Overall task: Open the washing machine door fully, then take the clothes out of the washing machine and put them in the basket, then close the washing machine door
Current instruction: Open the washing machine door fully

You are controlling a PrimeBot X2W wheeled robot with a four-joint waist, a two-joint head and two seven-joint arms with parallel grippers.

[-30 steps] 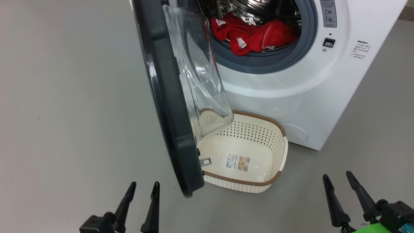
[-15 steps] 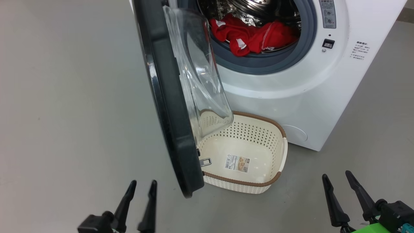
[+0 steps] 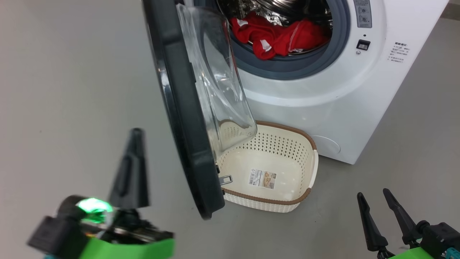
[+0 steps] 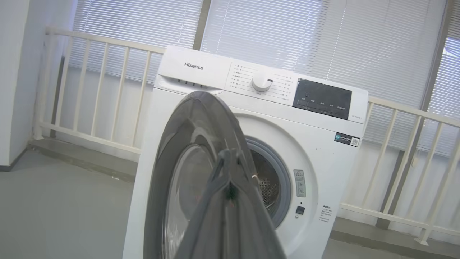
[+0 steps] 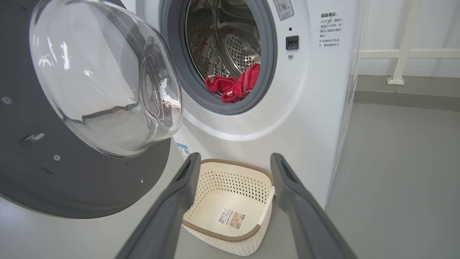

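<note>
The white washing machine (image 3: 323,104) (image 4: 201,72) (image 5: 309,108) has its door (image 3: 183,118) (image 4: 190,144) (image 5: 100,82) swung out roughly square to the front, black rim edge-on in the head view. Red clothes (image 3: 276,36) (image 5: 233,84) lie at the drum's mouth. Below the door's glass bowl, the cream basket (image 3: 273,199) (image 5: 222,233) stands empty on the floor. My left gripper (image 3: 136,133) (image 4: 226,154) is raised left of the door's outer face, apart from it, shut on nothing. At lower right hangs my right gripper (image 3: 373,194) (image 5: 235,158), open and empty, fingers pointing toward the basket.
Grey floor (image 3: 72,90) spreads to the left of the door and around the machine. A white railing (image 4: 90,90) with blinds behind it runs behind the washer, and a wall (image 4: 14,72) stands at the far left in the left wrist view.
My left gripper has shut and risen from the bottom edge toward the door's outer side. The head view has shifted slightly. The right gripper stays put.
</note>
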